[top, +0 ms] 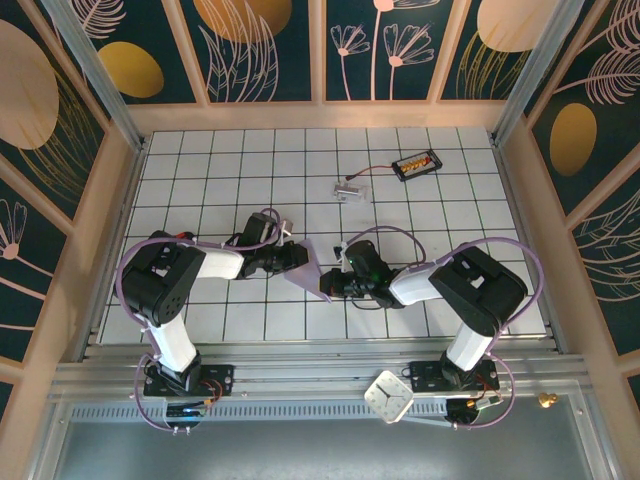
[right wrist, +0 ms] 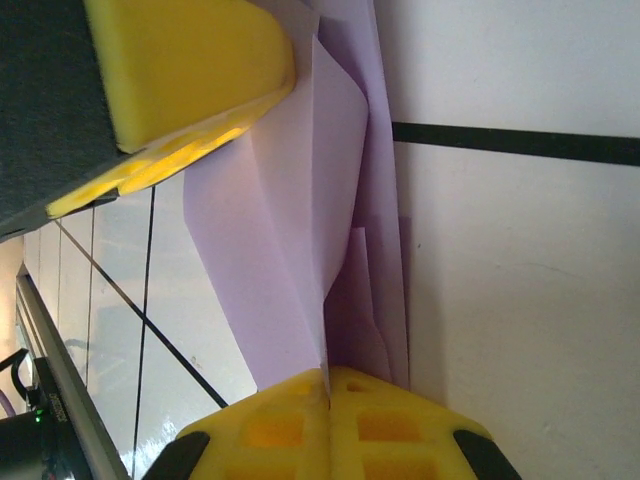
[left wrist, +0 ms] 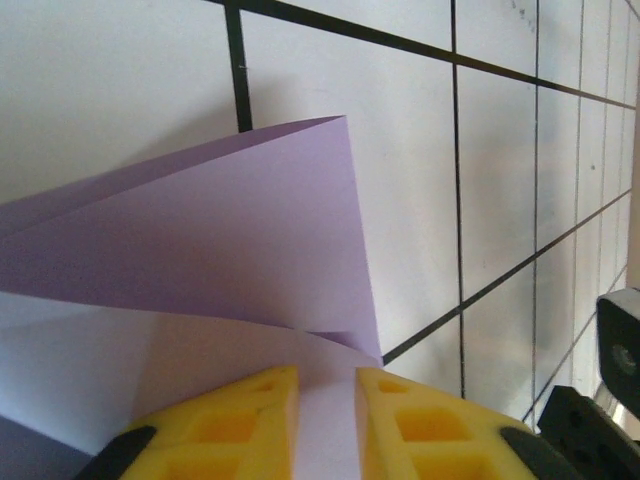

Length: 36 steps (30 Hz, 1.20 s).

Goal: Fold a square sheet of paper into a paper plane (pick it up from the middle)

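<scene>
The square sheet of paper is folded into layered lavender flaps and held just off the white tiled table, between the two grippers at mid-table. My right gripper comes in from the right. In the right wrist view its yellow jaws are pressed together on a fold of the paper. My left gripper faces it from the left. In the left wrist view, that gripper has its jaws a small gap apart, with the paper showing in the gap and fanning out beyond. One left fingertip touches the paper's far end.
A small clear plastic piece with a wire lies on the far tiles, joined to a black holder. A white clock-like square rests on the front rail. Wooden frame walls close in the table's sides and back.
</scene>
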Motion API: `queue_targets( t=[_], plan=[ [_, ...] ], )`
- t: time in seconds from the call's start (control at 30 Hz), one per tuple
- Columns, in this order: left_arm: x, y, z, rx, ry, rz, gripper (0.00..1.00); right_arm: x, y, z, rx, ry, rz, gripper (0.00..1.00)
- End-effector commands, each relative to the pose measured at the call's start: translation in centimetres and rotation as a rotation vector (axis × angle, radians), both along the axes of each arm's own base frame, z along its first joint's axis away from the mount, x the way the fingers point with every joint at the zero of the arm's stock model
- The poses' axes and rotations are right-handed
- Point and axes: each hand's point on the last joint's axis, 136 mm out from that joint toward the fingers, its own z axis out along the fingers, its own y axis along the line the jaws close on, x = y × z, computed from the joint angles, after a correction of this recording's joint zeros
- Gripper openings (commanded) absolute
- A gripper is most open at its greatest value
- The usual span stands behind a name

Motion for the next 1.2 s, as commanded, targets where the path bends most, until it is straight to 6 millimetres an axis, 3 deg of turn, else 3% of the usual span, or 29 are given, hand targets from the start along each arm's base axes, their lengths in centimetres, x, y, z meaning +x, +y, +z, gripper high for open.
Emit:
queue_targets(
  t=[0.0, 0.33, 0.47, 0.73, 1.17],
  plan=[
    [1.2, 0.3, 0.5, 0.011, -0.033, 0.025, 0.29, -1.4, -1.5, -2.2, -0.04, 0.1, -0.022, 0.0],
    [0.7, -0.4, 5.3, -0.105, -0.088, 0.013, 0.39, -1.4, -1.7, -2.0, 0.006, 0.119, -0.034, 0.0],
    [0.0, -0.1, 5.9, -0.116, -0.094, 0.012, 0.39, -1.4, -1.8, -2.0, 0.019, 0.128, -0.039, 0.0],
    [-1.9, -0.3, 4.0, -0.098, -0.031, -0.024, 0.28, -1.2, -2.0, -2.1, 0.03, 0.146, -0.054, 0.0],
    [-1.8, 1.4, 0.6, 0.043, 0.001, 0.008, 0.26, -1.0, -2.0, -2.3, 0.029, 0.15, -0.06, 0.0]
  ],
)
